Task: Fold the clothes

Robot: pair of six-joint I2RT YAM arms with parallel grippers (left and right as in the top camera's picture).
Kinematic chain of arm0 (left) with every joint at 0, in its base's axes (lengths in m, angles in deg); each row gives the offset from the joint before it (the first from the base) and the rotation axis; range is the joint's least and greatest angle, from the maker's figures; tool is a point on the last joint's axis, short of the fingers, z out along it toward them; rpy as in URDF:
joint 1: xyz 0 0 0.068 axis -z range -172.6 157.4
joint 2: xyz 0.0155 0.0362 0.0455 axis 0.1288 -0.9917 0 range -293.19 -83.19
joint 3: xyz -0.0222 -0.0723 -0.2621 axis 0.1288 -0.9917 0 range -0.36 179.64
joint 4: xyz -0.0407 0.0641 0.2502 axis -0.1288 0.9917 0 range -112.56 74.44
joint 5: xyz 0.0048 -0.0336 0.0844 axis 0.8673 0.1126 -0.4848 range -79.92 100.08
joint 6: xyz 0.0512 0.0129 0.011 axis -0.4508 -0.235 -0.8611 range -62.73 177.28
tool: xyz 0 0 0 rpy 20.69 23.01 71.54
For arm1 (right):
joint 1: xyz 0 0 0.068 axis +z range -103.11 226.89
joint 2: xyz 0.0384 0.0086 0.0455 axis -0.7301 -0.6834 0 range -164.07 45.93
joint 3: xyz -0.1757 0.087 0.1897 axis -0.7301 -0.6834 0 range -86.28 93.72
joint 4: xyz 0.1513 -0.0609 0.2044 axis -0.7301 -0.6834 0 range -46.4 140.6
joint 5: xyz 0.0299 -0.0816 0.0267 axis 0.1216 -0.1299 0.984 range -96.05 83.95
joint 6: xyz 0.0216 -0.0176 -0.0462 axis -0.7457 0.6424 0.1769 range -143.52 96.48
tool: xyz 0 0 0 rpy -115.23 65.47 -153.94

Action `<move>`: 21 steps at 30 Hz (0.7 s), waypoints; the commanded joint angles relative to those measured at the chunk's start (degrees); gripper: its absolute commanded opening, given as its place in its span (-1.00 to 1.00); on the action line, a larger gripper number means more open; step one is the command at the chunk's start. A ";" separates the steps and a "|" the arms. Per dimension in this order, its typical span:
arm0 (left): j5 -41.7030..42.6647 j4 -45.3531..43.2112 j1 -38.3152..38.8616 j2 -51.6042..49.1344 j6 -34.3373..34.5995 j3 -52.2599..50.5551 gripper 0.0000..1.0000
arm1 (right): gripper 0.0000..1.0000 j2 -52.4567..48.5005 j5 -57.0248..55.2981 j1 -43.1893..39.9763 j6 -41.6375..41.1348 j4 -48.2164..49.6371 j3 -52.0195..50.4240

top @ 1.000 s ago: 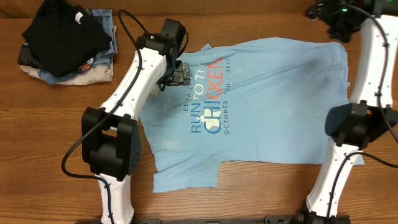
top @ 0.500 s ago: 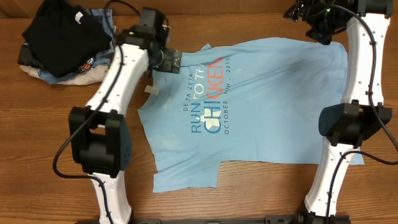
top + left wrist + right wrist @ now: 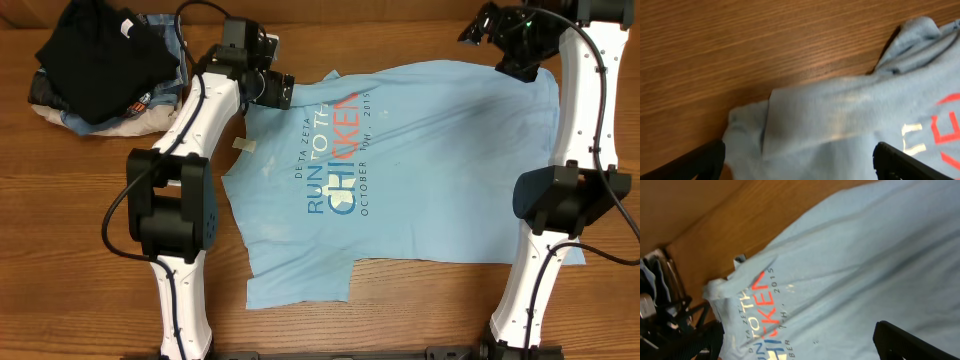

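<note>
Left pincer (image 3: 280, 92) has shifted off the chest print to the sleeve corner. We see it and right pincer (image 3: 475, 30) both released, empty. T-shirt (image 3: 440, 170) lies spread on desk (image 3: 80, 220), between the two pincers.

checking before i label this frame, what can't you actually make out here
Overhead: the right arm covers the T-shirt's edge beneath it.
Overhead: the left gripper hides the sleeve under it; contact cannot be told.
Left wrist: its fingers run off the bottom edge, tips unseen.
Right wrist: blurred, small lettering unreadable.
Overhead: the black garment covers the folded pile; its count is hidden.
</note>
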 commanded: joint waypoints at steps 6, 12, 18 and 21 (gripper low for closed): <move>2.16 -6.25 0.37 -0.87 0.72 1.22 1.00 | 1.00 1.57 -2.43 0.33 2.73 1.07 -9.53; 2.16 -6.78 0.39 -0.74 1.07 1.22 1.00 | 1.00 1.57 -2.47 0.33 2.47 3.50 -14.80; 2.14 -2.16 0.37 1.44 1.11 1.75 1.00 | 1.00 2.40 -4.00 0.09 1.07 4.68 -14.34; 2.14 3.65 0.37 4.37 1.14 3.43 1.00 | 1.00 3.43 -9.51 0.00 -2.25 3.72 -14.34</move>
